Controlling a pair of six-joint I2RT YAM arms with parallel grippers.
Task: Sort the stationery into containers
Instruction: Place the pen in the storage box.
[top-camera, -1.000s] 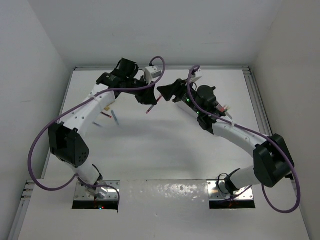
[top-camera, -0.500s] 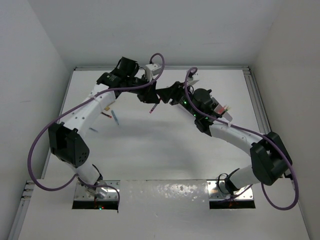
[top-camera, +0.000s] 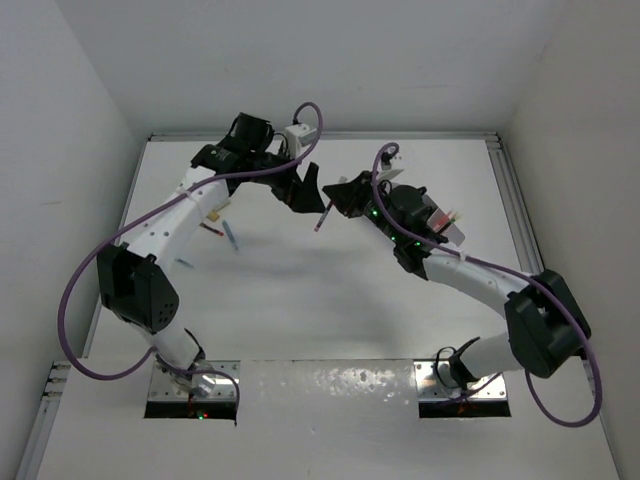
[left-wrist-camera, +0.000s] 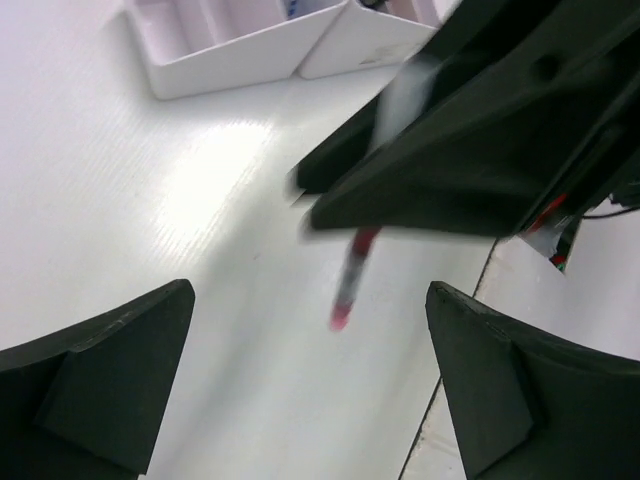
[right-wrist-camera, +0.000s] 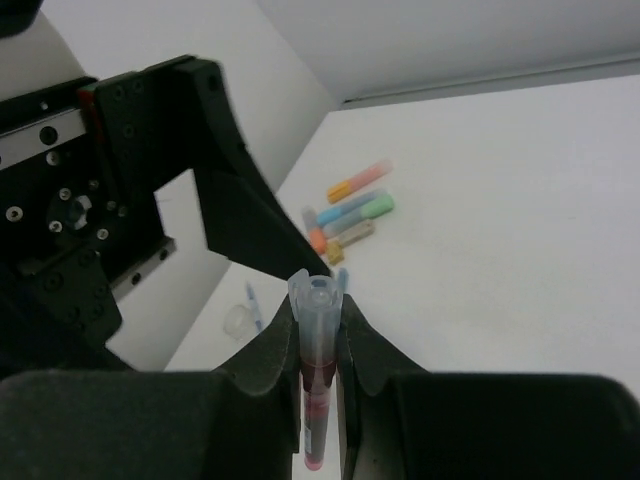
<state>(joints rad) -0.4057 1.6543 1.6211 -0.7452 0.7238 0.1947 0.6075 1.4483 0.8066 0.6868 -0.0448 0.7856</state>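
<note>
A thin red pen (top-camera: 322, 219) with a clear cap hangs upright above the table, and my right gripper (top-camera: 336, 202) is shut on it. In the right wrist view the pen (right-wrist-camera: 314, 420) sits pinched between the two fingers of the right gripper (right-wrist-camera: 320, 315). My left gripper (top-camera: 306, 186) stands open right beside it, holding nothing. Its wrist view shows the left gripper (left-wrist-camera: 310, 300) spread wide with the blurred pen (left-wrist-camera: 352, 282) beyond it. The white and lilac organiser (left-wrist-camera: 230, 45) lies further off. Several pastel highlighters (right-wrist-camera: 350, 212) lie on the table.
A blue pen (right-wrist-camera: 252, 300) and a small clear piece (right-wrist-camera: 236, 320) lie near the left wall. More small items (top-camera: 222, 233) rest under the left arm. The organiser (top-camera: 455, 228) is mostly hidden behind the right arm. White walls close in the table.
My left gripper has opened and let go of the red pen. My right gripper has shut on it.
</note>
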